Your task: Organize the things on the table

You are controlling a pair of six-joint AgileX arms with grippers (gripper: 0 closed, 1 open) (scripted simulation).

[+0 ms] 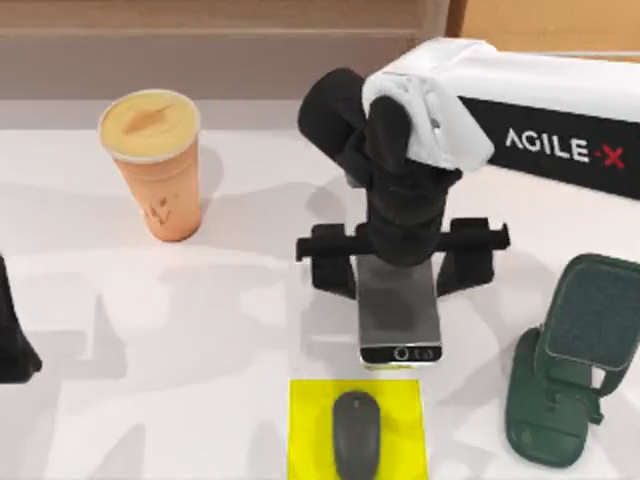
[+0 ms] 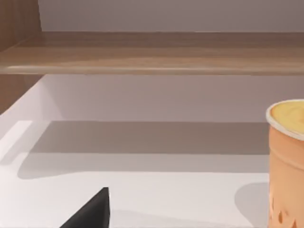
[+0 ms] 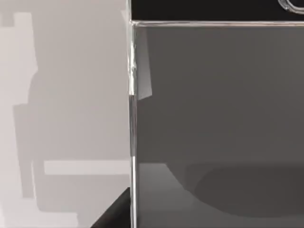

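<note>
Count: I saw one paper cup (image 1: 153, 165), one smartphone (image 1: 399, 315), one computer mouse (image 1: 357, 434), one yellow pad (image 1: 308, 432) and one dark green stand (image 1: 565, 380) on the white table (image 1: 180, 350).
Cup: it stood upright at the table's back left, tan lid on top; my left wrist camera caught it (image 2: 286, 161) at the frame's edge, with the wooden cabinet (image 2: 152, 52) behind.
Smartphone: it lay flat, screen up, near the table's middle, long axis running front to back, the end with the round button towards the front edge. Its front end sat just behind the pad.
Mouse: it lay on the yellow pad at the front centre, long axis front to back, roughly parallel to the phone.
Stand: it sat at the front right, well apart from the cup and near the phone's right side.
Right gripper (image 1: 401, 262): I had it directly over the phone's back half, fingers closed in, one on each side of the phone's long edges and against them. My right wrist camera looked straight down on the screen (image 3: 213, 123) and its silver edge.
Left gripper (image 1: 15, 345): parked at the table's left edge; I could not tell how its fingers stood.
</note>
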